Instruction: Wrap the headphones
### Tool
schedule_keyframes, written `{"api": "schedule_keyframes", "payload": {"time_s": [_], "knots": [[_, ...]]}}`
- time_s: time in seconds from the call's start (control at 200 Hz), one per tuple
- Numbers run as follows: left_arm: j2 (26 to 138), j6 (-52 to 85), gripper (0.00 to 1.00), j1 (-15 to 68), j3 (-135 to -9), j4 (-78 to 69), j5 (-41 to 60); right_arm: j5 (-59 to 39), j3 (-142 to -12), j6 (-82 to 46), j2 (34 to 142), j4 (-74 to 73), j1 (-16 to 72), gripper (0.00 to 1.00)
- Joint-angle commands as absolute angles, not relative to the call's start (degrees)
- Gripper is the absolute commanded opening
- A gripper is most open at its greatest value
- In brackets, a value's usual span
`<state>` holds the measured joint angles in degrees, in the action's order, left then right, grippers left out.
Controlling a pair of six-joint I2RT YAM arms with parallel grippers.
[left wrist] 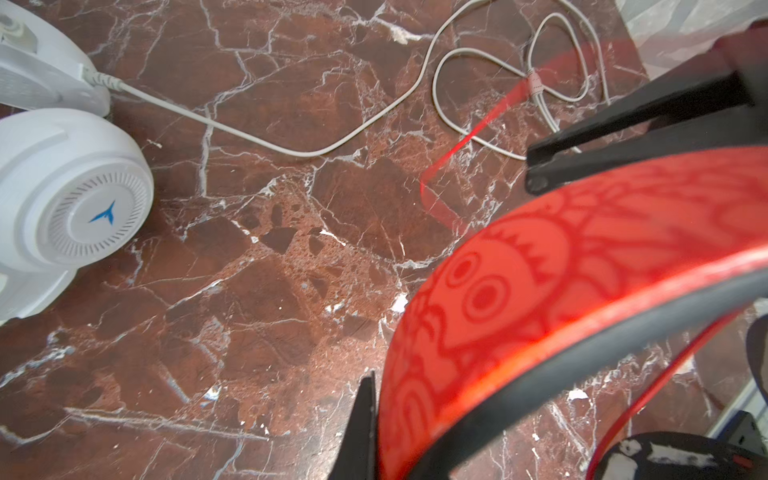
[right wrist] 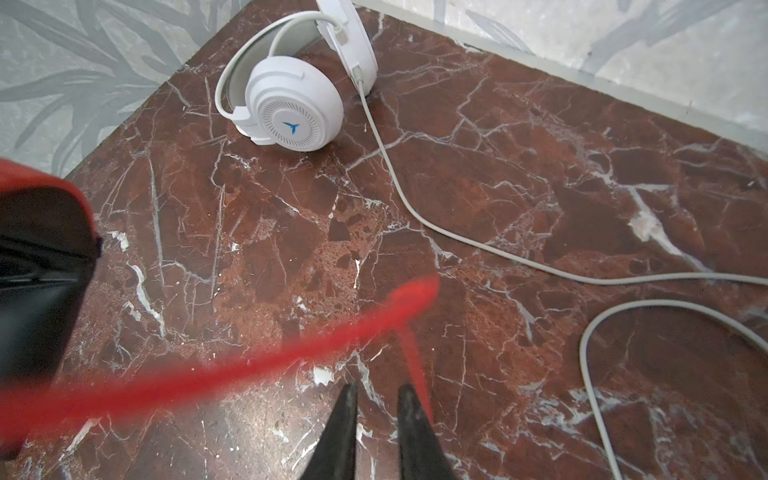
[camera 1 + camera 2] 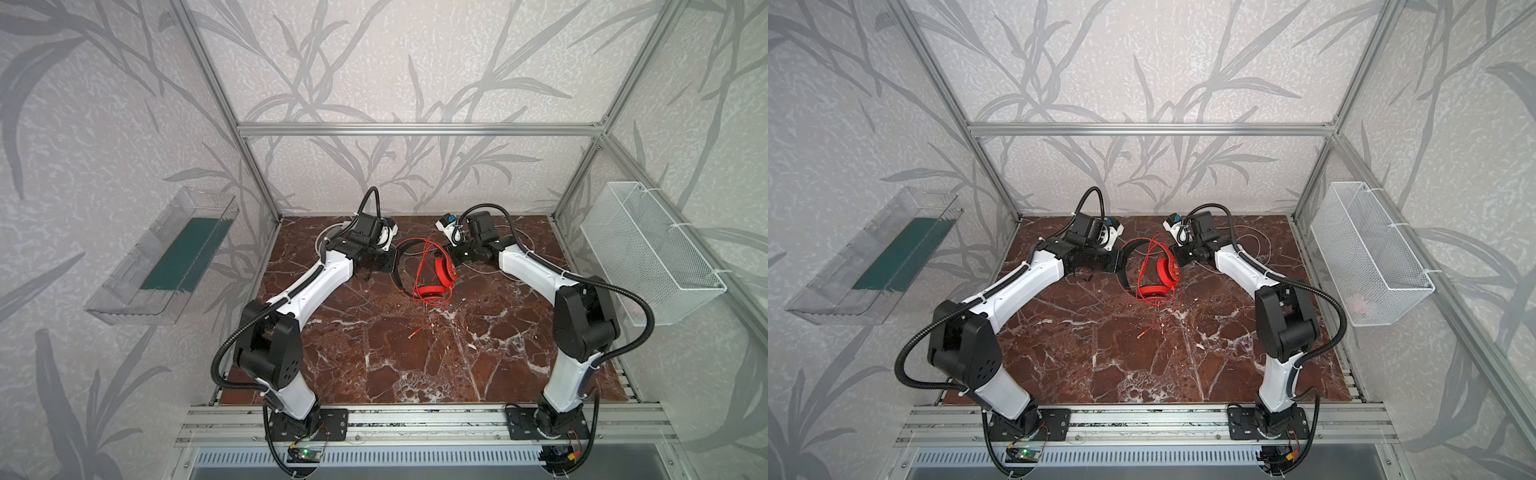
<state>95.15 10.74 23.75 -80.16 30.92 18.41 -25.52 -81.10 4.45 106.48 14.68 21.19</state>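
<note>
The red headphones (image 3: 440, 277) hang above mid-table in both top views (image 3: 1165, 276), with their thin red cable (image 3: 423, 255) looped over them and its plug end (image 3: 412, 333) loose on the marble. My left gripper (image 3: 392, 266) is shut on their headband (image 1: 561, 266); only one finger (image 1: 365, 419) shows. My right gripper (image 2: 378, 388) hovers beside them, open by a narrow gap with nothing between the fingers. A blurred strand of the red cable (image 2: 415, 361) runs past the outside of one finger. The white headphones (image 2: 291, 112) stand at the far left.
The white headphones' long grey cable (image 2: 478, 245) snakes and loops across the far right of the table (image 3: 1254, 241). A clear plastic bin (image 3: 166, 257) hangs on the left wall, and a white wire basket (image 3: 648, 253) on the right. Aluminium frame posts border the table.
</note>
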Motion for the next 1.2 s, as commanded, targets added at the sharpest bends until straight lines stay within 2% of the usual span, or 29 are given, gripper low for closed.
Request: {"api": "schedule_keyframes", "payload": {"time_s": [0.0,0.255,0.355,0.525,0.83,0.995,1.195], "knots": [[91.9,12.9,0.00,23.4,-80.0,27.6,22.0,-25.5,-79.7,2.2,106.8,11.7,20.6,0.23],[91.2,14.5,0.00,22.9,-78.5,25.8,22.1,-24.8,-78.3,-4.4,108.7,11.7,19.6,0.30],[91.4,15.7,0.00,22.3,-77.8,24.7,22.5,-23.6,-75.1,-7.5,107.2,10.3,18.9,0.32],[91.9,18.5,0.00,21.1,-77.0,21.6,24.4,-23.6,-67.2,-11.1,102.8,5.4,18.0,0.42],[91.9,21.1,0.00,19.9,-75.7,19.5,25.2,-24.9,-64.8,-13.2,102.3,8.0,18.0,0.49],[92.4,22.6,0.00,18.9,-75.8,19.0,24.4,-25.0,-58.0,-12.7,96.4,4.0,18.3,0.57],[94.4,23.6,0.00,18.5,-77.2,19.8,22.1,-24.3,-50.9,-5.2,87.6,5.4,21.3,0.64]]}}
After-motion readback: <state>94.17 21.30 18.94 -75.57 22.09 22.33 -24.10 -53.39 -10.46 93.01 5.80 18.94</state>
